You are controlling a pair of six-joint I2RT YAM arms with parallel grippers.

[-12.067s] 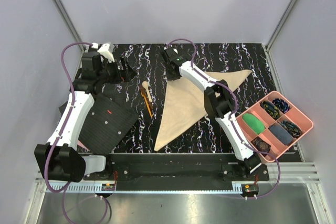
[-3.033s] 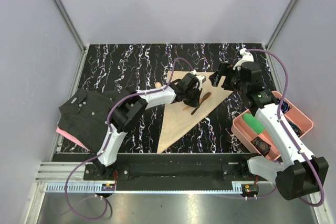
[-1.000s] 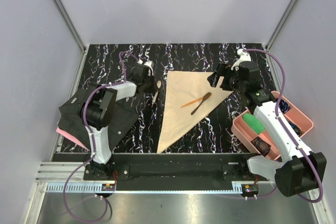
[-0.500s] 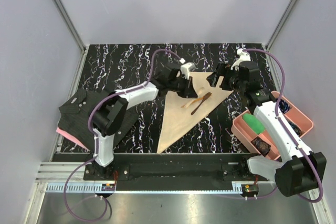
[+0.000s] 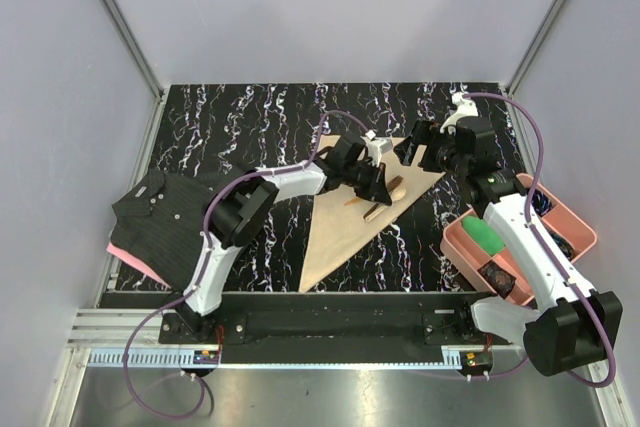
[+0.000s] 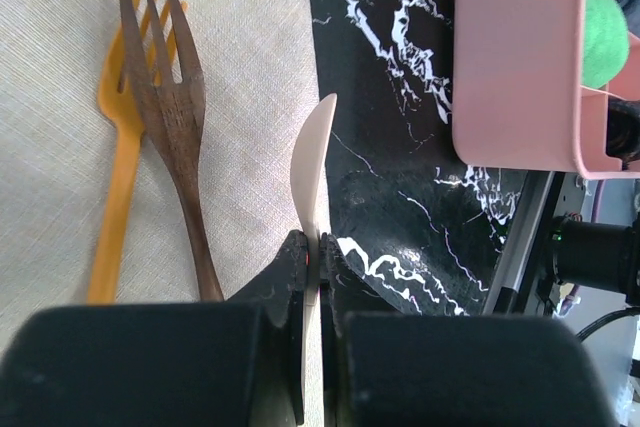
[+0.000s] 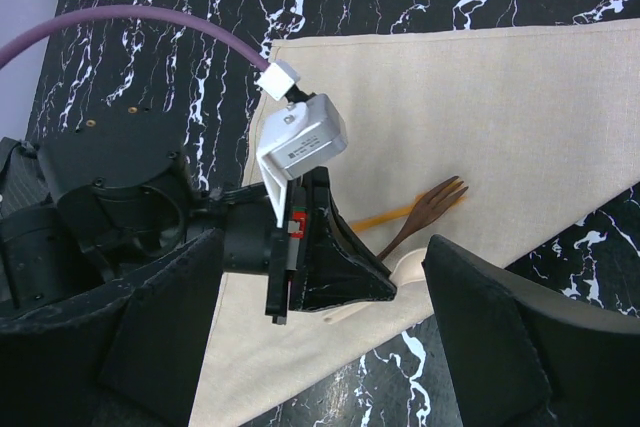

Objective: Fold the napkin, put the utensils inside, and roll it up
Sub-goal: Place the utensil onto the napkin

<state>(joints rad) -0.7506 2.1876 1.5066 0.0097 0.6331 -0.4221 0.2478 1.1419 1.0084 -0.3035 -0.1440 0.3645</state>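
Over the napkin's (image 6: 60,27) right edge, the spoon (image 6: 312,162) is pinched by its handle in the clenched left gripper (image 6: 312,247). It should be lowered flat beside the fork (image 6: 175,97) and orange fork (image 6: 112,207), clear of bare table (image 6: 400,197), before release. The left arm (image 5: 290,179) is stretched far across. The right gripper (image 5: 415,145) hangs spread wide and empty nearby.

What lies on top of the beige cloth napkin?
A dark wooden fork overlapping an orange utensil. The left gripper holds a pale wooden spoon at the napkin edge; contact underneath is hidden.
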